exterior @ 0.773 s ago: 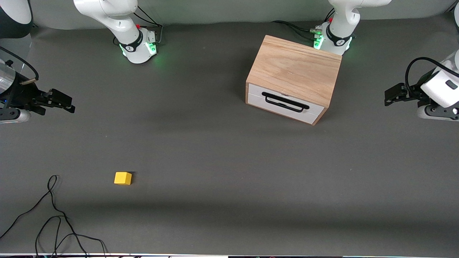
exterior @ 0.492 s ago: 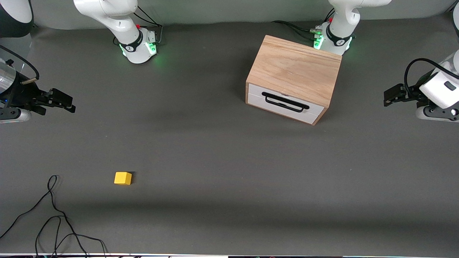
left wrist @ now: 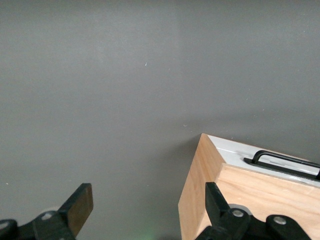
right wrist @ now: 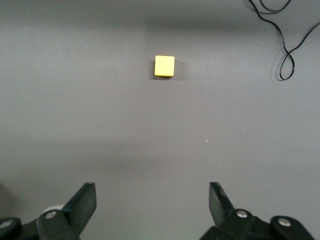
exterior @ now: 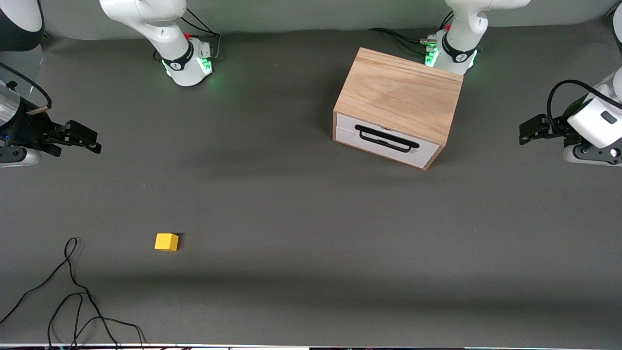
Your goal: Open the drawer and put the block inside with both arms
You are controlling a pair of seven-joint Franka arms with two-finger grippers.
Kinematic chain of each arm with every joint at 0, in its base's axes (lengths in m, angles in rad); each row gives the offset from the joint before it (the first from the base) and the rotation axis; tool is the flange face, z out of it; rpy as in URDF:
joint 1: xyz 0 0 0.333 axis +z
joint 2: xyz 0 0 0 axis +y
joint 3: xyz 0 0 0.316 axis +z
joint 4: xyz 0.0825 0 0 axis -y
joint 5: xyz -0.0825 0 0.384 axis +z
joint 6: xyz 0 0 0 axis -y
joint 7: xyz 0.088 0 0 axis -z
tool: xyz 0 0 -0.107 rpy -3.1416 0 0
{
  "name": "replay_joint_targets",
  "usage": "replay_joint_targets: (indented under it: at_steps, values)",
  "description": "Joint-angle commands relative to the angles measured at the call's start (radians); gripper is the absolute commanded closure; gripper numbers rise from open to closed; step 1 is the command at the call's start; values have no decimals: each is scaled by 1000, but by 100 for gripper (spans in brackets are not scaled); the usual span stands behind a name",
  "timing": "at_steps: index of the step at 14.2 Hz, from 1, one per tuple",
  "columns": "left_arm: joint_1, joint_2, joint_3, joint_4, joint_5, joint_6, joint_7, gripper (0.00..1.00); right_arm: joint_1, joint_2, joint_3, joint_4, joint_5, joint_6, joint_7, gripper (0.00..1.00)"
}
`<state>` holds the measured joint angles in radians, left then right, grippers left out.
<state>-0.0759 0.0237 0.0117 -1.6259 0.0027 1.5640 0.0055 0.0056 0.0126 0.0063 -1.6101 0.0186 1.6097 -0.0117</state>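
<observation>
The light oak box [exterior: 401, 95] stands near the left arm's base. Its drawer [exterior: 386, 141] with white front and black bar handle [exterior: 386, 138] is shut; box and handle also show in the left wrist view [left wrist: 240, 195]. The yellow block [exterior: 166, 241] lies on the mat toward the right arm's end, nearer the front camera; it also shows in the right wrist view [right wrist: 164, 66]. My left gripper [exterior: 527, 131] is open and empty, up in the air at the left arm's end of the table, beside the box. My right gripper [exterior: 92, 143] is open and empty over the right arm's end.
A loose black cable [exterior: 73, 296] lies on the mat at the near edge toward the right arm's end, close to the block; it also shows in the right wrist view [right wrist: 285, 45]. The grey mat [exterior: 291, 218] covers the table.
The left gripper has not moved. The right arm, the block and the box have not moved.
</observation>
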Motion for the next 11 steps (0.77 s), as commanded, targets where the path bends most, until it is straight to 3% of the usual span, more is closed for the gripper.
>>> replay_joint_targets:
  at_steps: [1,7,9,11]
  values:
    - [-18,-4,-77,18,-6,-15,-227,0,-10,30,6,9,7,30,7,0]
    - [-25,10,-346,31,2,5,-934,0,-12,32,3,-25,7,78,15,0]
    - [-34,65,-458,63,26,4,-1228,0,-15,30,-9,-25,0,75,16,0]
    - [-80,136,-499,109,77,4,-1468,0,-13,38,-12,-16,-2,82,19,0]
